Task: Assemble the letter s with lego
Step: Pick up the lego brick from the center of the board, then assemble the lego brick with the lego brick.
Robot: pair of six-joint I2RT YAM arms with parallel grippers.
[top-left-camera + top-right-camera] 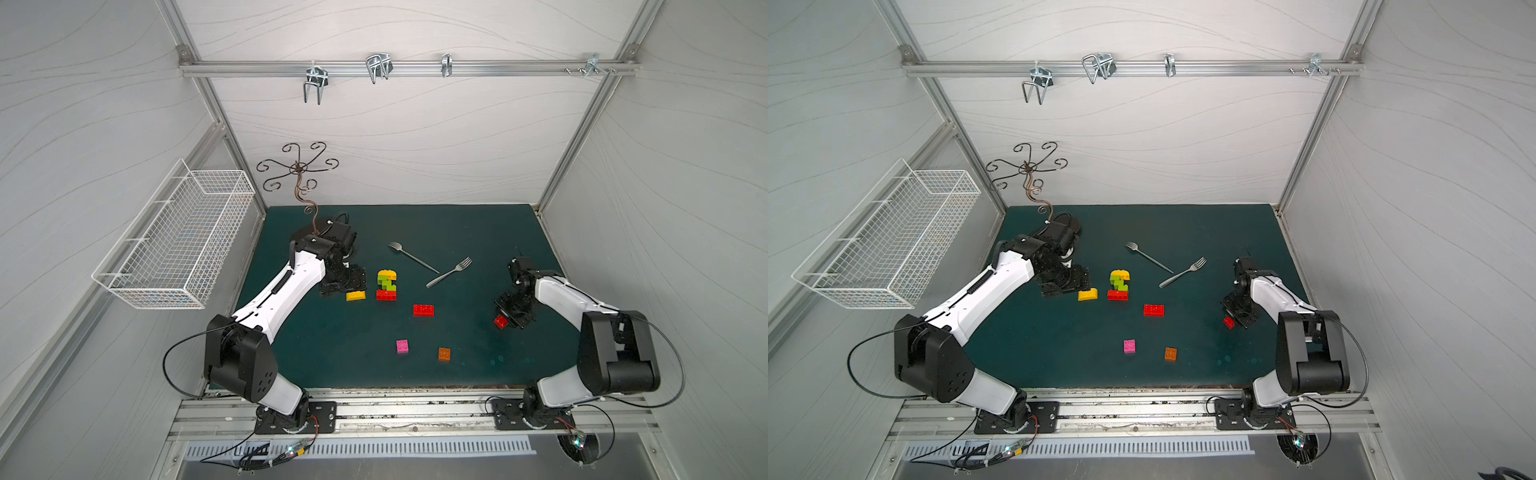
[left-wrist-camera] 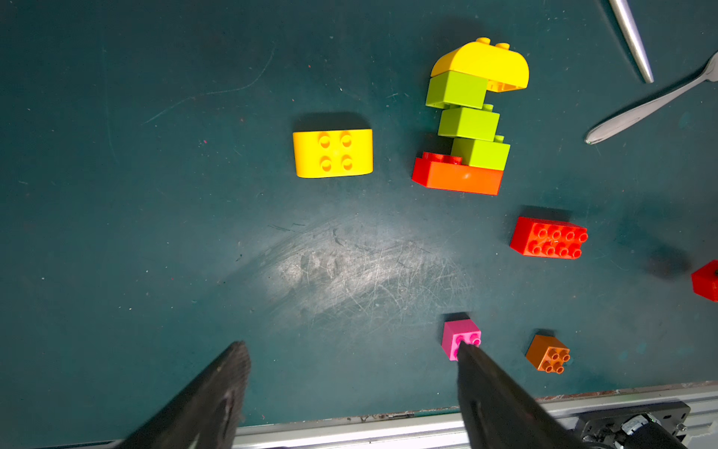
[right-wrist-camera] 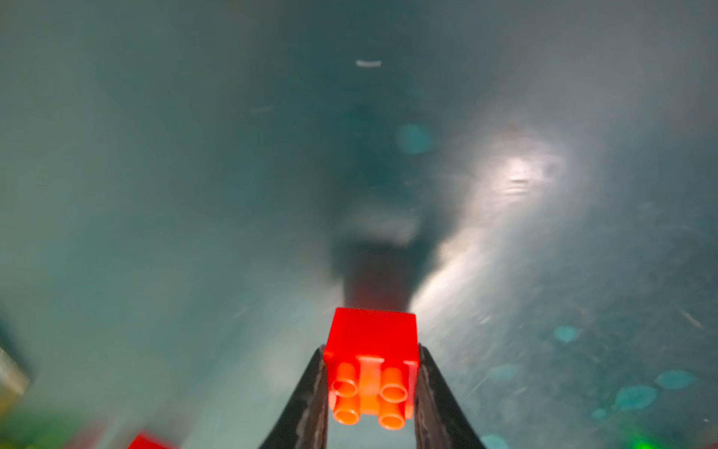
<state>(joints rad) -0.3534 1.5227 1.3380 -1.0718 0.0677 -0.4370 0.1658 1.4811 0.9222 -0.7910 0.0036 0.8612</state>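
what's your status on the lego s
Left gripper open, empty. Right gripper shut on small red brick. Partial stack built; loose yellow brick, long red brick, pink brick, orange brick. Forks near stack, not touching.

Walls (image 1: 415,145): pale grey panels, faint wavy lines.
Frame rails (image 1: 415,67): aluminium, the rear one carrying metal hooks (image 1: 379,66).
Wire basket (image 1: 178,241): white, fixed to the left wall.
Wire stand (image 1: 298,168): dark, scrolled, far left corner.
Mat (image 2: 116,233): dark green, scratched and worn; pale glare patch (image 2: 349,268) just ahead of the left gripper's fingers (image 2: 221,388).
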